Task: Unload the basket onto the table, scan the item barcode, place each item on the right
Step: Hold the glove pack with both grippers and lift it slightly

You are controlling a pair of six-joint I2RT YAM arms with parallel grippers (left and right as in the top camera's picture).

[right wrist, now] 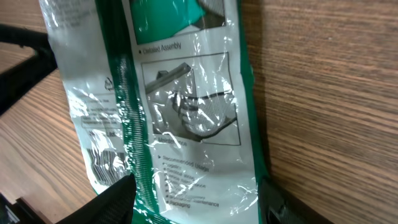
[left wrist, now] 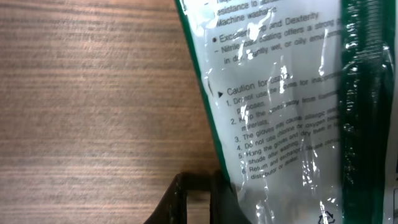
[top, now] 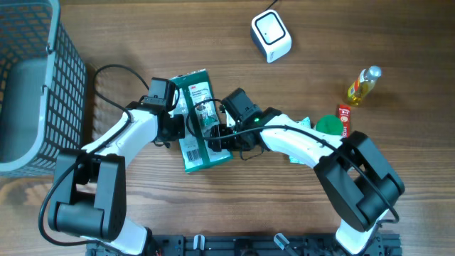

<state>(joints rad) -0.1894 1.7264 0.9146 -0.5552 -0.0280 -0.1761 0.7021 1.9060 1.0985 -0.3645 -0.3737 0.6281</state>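
Green-and-white glove packet [top: 197, 92] lies near the middle of the wooden surface [top: 426, 142], flanked by two robot arms on a barcode-scanning job. Left end effector [top: 178, 117] is closed beside the packet's left edge, not pinching it, and its wrist view shows both dark fingertips beside the plastic. Right end effector [right wrist: 196, 208] stands partly open, its fingers [right wrist: 118, 199] set on either side of the packet's lower end; whether they press the film cannot be told. The barcode [top: 190, 149] faces upward on a white label at the packet's near end, turned toward no reader. White scanner [top: 271, 35] sits well apart at the far side of the surface. By the look of things the job is at its grasping stage: the item does not seem secured on either side yet, and carrying it over and presenting the code to the scanner are not yet done.
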